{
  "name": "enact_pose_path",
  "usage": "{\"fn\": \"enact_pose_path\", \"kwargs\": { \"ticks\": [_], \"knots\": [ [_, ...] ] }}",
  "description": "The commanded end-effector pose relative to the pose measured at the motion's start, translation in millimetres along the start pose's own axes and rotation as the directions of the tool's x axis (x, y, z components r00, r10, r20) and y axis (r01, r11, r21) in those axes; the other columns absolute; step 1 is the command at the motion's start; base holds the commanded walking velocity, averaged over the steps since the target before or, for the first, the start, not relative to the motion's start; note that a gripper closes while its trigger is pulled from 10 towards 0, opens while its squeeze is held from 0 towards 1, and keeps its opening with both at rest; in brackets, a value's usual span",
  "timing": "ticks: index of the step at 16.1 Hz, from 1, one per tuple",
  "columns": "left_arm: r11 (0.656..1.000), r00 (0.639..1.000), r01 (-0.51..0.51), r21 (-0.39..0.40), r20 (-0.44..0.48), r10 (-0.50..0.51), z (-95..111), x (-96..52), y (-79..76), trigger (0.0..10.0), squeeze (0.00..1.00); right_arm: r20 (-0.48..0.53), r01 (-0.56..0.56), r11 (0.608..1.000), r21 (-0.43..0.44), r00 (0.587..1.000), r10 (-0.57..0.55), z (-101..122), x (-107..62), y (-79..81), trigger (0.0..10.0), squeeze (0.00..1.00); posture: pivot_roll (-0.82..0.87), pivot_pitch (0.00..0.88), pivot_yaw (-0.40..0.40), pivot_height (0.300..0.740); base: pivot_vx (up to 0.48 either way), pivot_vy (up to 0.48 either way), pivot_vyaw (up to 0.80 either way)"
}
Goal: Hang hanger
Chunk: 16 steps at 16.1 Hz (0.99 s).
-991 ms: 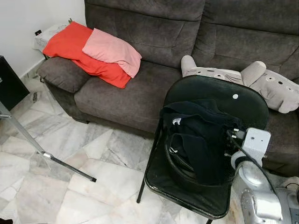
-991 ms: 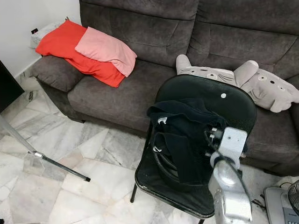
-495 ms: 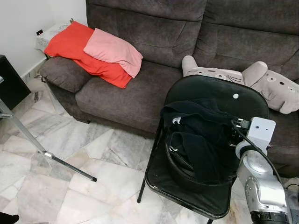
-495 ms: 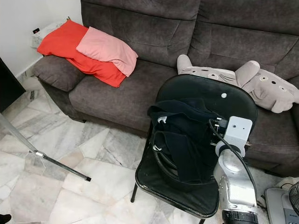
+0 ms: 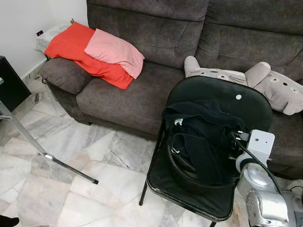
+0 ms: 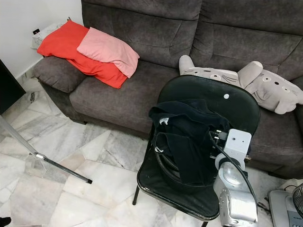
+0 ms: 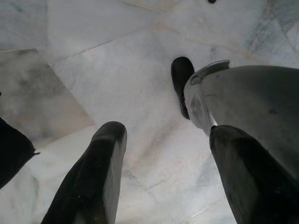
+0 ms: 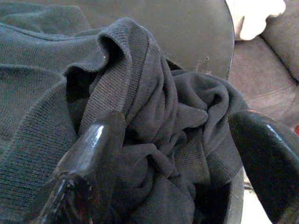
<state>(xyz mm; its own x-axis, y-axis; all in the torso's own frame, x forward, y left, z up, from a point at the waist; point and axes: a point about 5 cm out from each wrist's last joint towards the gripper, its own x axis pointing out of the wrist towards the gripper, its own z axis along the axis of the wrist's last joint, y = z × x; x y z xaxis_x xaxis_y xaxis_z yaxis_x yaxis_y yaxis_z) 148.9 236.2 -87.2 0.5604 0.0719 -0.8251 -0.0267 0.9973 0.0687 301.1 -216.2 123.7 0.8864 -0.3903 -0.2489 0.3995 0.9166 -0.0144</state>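
Reaching over a black folding chair (image 5: 246,106), the right claw (image 8: 177,154) hovered with its fingers (image 8: 93,154) spread apart, released, just above a heap of dark clothing (image 5: 203,142) piled on the seat. White hanger hooks (image 5: 178,122) poked out of that heap, on the side away from the claw. The left claw (image 7: 163,172) hung idle over the marble floor (image 5: 71,189), its fingers parted and holding nothing. Behind the chair stood a grey sofa (image 5: 142,90) carrying a red cushion (image 5: 75,47), a pink cushion (image 5: 113,49) and a grey plush toy (image 5: 270,85).
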Motion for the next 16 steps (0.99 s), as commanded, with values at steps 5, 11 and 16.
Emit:
{"fn": "enact_pose_path", "kwargs": {
  "ticks": [5, 11, 16],
  "knots": [
    [1.000, 0.999, 0.005, -0.001, -0.049, -0.005, -13.2, -3.2, 2.0, 10.0, 0.00, 0.042, 0.018, 1.000, 0.023, 0.999, -0.019, 15.1, 13.0, -6.5, 10.0, 0.00, -0.13, 0.195, -0.001, 0.740, 0.000, 0.000, 0.00],
    [1.000, 0.998, 0.030, 0.003, -0.054, -0.030, -12.1, 0.8, -20.5, 10.0, 0.00, 0.021, -0.020, 1.000, 0.021, 1.000, 0.020, 10.8, 18.5, -0.5, 10.0, 0.00, -0.13, 0.198, 0.002, 0.740, 0.000, 0.000, 0.00],
    [0.999, 0.998, 0.031, 0.012, -0.057, -0.030, -18.5, -1.4, -19.8, 10.0, 0.00, 0.069, -0.030, 0.999, 0.020, 0.997, 0.029, 23.4, 29.4, 1.4, 10.0, 0.00, -0.12, 0.198, 0.005, 0.740, 0.000, 0.000, 0.00]
  ]
}}
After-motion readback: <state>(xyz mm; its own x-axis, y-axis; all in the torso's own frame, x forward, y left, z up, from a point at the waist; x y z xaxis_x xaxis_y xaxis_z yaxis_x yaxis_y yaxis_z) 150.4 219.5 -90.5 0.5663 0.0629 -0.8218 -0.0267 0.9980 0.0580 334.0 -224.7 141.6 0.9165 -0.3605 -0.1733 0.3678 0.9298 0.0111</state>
